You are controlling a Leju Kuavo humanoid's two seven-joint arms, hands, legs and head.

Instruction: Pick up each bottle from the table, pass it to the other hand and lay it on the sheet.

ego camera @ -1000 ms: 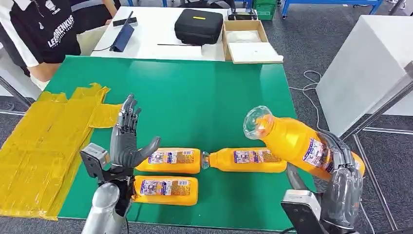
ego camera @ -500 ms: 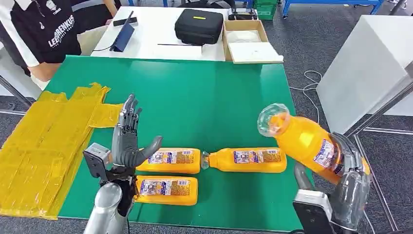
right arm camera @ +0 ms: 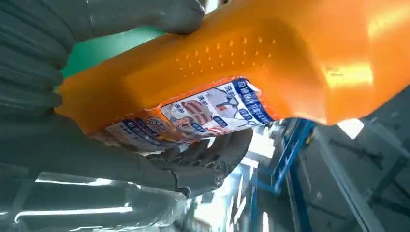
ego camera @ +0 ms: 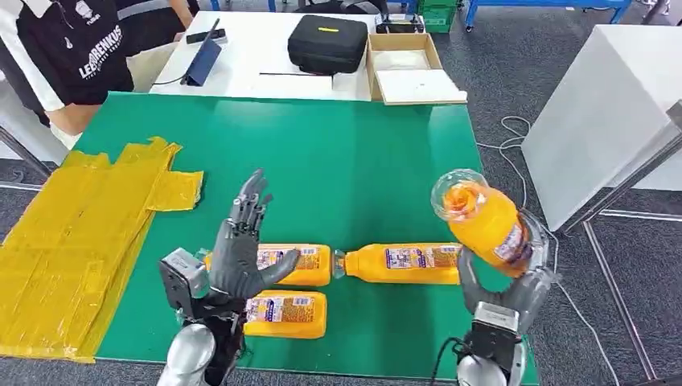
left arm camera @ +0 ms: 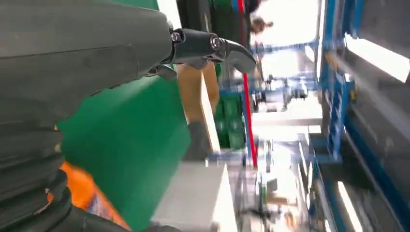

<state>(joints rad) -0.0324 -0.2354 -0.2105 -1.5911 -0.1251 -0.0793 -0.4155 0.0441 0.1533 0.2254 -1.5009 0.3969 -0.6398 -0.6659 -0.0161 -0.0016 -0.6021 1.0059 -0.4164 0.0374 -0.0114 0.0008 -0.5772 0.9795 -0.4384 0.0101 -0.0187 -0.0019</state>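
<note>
We have one orange bottle (ego camera: 482,221) clasped in our right hand (ego camera: 515,277), lifted off the green table (ego camera: 354,153) above its right edge, clear cap end tilted up and away from us; in the right wrist view the fingers (right arm camera: 203,164) wrap under the label and the thumb (right arm camera: 145,17) presses the far side. Our left hand (ego camera: 241,257) is empty, fingers spread and pointing up, palm turned toward the bottle, hovering over the three bottles (ego camera: 402,264) lying in the near part of the table. The step in hand looks like the handover, so we should bring the bottle across level with the waiting palm, well above the lying bottles so nothing gets knocked. We should offer the bare cap half, since our right hand covers the label half, and let go only once the left hand has closed firmly. The smooth plastic may slip. The yellow sheet (ego camera: 72,233) lies at the table's left, ready for the laying down.
</note>
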